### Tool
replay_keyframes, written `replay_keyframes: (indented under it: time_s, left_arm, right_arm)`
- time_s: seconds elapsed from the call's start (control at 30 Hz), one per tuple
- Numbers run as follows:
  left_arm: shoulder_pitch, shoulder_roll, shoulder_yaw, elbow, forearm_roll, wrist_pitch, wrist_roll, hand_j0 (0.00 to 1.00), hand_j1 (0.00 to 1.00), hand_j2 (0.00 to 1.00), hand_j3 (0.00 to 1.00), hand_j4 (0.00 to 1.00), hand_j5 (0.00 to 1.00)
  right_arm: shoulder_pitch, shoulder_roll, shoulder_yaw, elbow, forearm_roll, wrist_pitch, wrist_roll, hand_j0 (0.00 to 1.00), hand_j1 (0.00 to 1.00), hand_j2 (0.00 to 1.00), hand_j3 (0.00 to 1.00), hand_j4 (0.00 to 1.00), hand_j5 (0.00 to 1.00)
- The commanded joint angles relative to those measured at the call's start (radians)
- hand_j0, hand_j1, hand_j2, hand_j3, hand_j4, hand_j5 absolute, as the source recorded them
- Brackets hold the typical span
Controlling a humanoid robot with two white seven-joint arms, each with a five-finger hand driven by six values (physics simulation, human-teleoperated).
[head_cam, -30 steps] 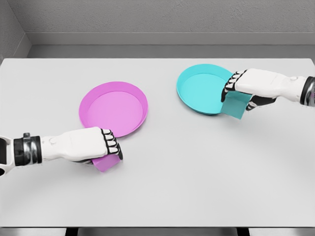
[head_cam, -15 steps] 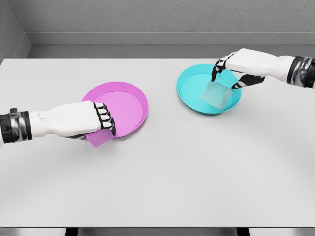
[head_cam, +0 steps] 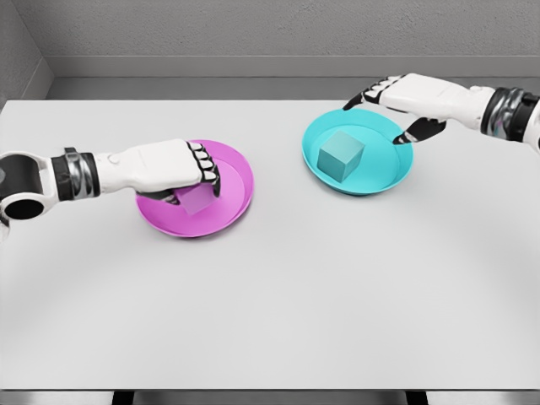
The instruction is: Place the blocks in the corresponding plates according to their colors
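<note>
A pale grey surface (head_cam: 278, 312) fills the view, with a grey wall behind it. On it sit a pink plate (head_cam: 232, 202) and, well apart to its right, a teal plate (head_cam: 380, 177). The left hand (head_cam: 181, 173) is clamped on the pink block (head_cam: 196, 201) inside the pink plate. The teal block (head_cam: 340, 155) rests in the teal plate; the right hand (head_cam: 396, 105) hovers above its far rim, fingers spread.

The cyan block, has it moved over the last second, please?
Yes. The cyan block went from the near right rim of the cyan plate up and left into the plate, where it sits free of the right hand.
</note>
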Motion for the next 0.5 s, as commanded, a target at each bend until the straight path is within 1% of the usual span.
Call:
replay_keyframes:
  time_s: [0.0, 0.03, 0.07, 0.1, 0.13, 0.17, 0.2, 0.23, 0.27, 0.3, 0.37, 0.47]
  left_arm:
    - [0.000, -0.027, -0.008, 0.036, 0.005, 0.002, 0.000, 0.52, 0.52, 0.52, 0.52, 0.52, 0.52]
    - [-0.012, -0.041, -0.008, 0.061, 0.003, 0.002, 0.000, 0.52, 0.52, 0.52, 0.52, 0.52, 0.52]
    - [-0.012, -0.051, -0.008, 0.073, 0.000, 0.002, 0.000, 0.53, 0.53, 0.53, 0.53, 0.53, 0.53]
    - [-0.014, -0.055, -0.008, 0.075, -0.001, 0.002, -0.001, 0.55, 0.55, 0.55, 0.55, 0.55, 0.55]
    - [-0.014, -0.056, -0.006, 0.076, -0.001, 0.002, -0.001, 0.59, 0.59, 0.59, 0.59, 0.59, 0.59]
    - [-0.018, -0.058, -0.008, 0.078, -0.001, 0.002, -0.001, 0.66, 0.66, 0.66, 0.66, 0.66, 0.66]
    - [-0.022, -0.058, -0.006, 0.082, -0.006, 0.002, -0.003, 0.69, 0.69, 0.69, 0.69, 0.69, 0.69]
    - [-0.023, -0.059, -0.006, 0.090, -0.006, 0.002, -0.003, 0.74, 0.74, 0.74, 0.74, 0.74, 0.74]
    - [-0.028, -0.064, -0.006, 0.099, -0.006, 0.002, -0.003, 0.90, 0.90, 0.90, 0.90, 0.90, 0.90]
    - [-0.031, -0.070, -0.006, 0.102, -0.007, 0.002, -0.003, 0.96, 0.96, 0.96, 0.96, 0.96, 0.96]
    - [-0.034, -0.071, -0.006, 0.107, -0.009, 0.002, -0.003, 1.00, 1.00, 1.00, 1.00, 1.00, 1.00]
    - [-0.035, -0.071, -0.006, 0.113, -0.009, 0.002, -0.003, 1.00, 1.00, 1.00, 1.00, 1.00, 1.00]
  right_arm:
    - [0.009, -0.028, -0.034, -0.029, -0.011, -0.008, -0.001, 1.00, 1.00, 1.00, 1.00, 1.00, 1.00]
    - [0.058, -0.038, -0.094, -0.047, -0.014, -0.028, -0.001, 1.00, 1.00, 1.00, 1.00, 1.00, 1.00]
    - [0.115, -0.040, -0.148, -0.064, -0.014, -0.056, -0.001, 1.00, 1.00, 1.00, 1.00, 1.00, 1.00]
    - [0.189, -0.043, -0.215, -0.095, -0.015, -0.091, -0.001, 1.00, 1.00, 1.00, 1.00, 1.00, 1.00]
    - [0.239, -0.067, -0.260, -0.124, -0.017, -0.108, -0.001, 1.00, 1.00, 1.00, 1.00, 1.00, 1.00]
    - [0.293, -0.090, -0.313, -0.165, -0.047, -0.119, -0.001, 1.00, 1.00, 1.00, 1.00, 1.00, 1.00]
    - [0.336, -0.115, -0.350, -0.192, -0.070, -0.121, -0.001, 1.00, 1.00, 1.00, 1.00, 1.00, 1.00]
    - [0.370, -0.126, -0.382, -0.215, -0.078, -0.121, -0.001, 1.00, 1.00, 1.00, 1.00, 1.00, 1.00]
    - [0.399, -0.129, -0.404, -0.224, -0.080, -0.121, -0.001, 1.00, 1.00, 1.00, 1.00, 1.00, 1.00]
    - [0.407, -0.129, -0.409, -0.227, -0.080, -0.121, -0.001, 1.00, 1.00, 1.00, 1.00, 1.00, 1.00]
    - [0.420, -0.132, -0.421, -0.227, -0.080, -0.121, -0.001, 1.00, 1.00, 1.00, 1.00, 1.00, 1.00]
    - [0.439, -0.133, -0.424, -0.222, -0.080, -0.121, -0.001, 1.00, 1.00, 1.00, 1.00, 1.00, 1.00]
